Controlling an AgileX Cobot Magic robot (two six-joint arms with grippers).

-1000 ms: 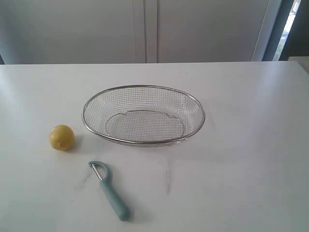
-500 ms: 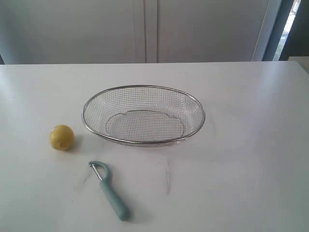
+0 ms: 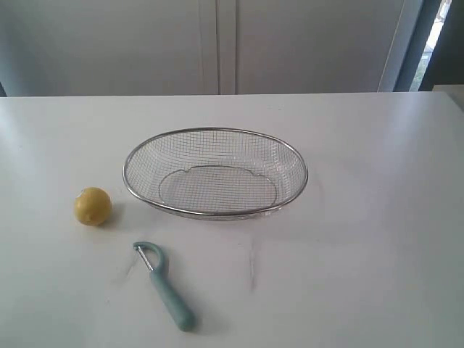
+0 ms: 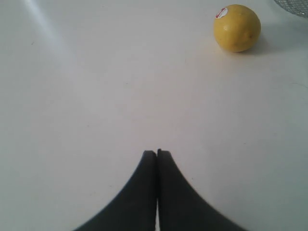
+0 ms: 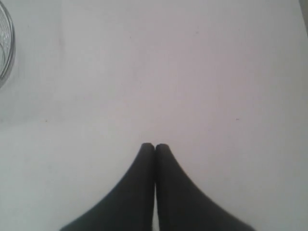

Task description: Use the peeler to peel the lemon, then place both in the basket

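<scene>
On the tabletop (image 3: 362,254), lemon (image 3: 93,206) and peeler (image 3: 165,285) lie untouched near the basket (image 3: 215,130).
Left claw (image 4: 157,153) and right claw (image 5: 154,146) are closed, empty; best to open 1 wide and grip the peeler mid-handle.

The white desk (image 3: 377,246) carries three things. The wire basket (image 3: 215,130) stands near its middle. The yellow lemon (image 3: 93,206) lies left of the basket, apart from it. The peeler (image 3: 165,286) lies flat nearer the camera, touching neither, with its metal head at the far end.
</scene>
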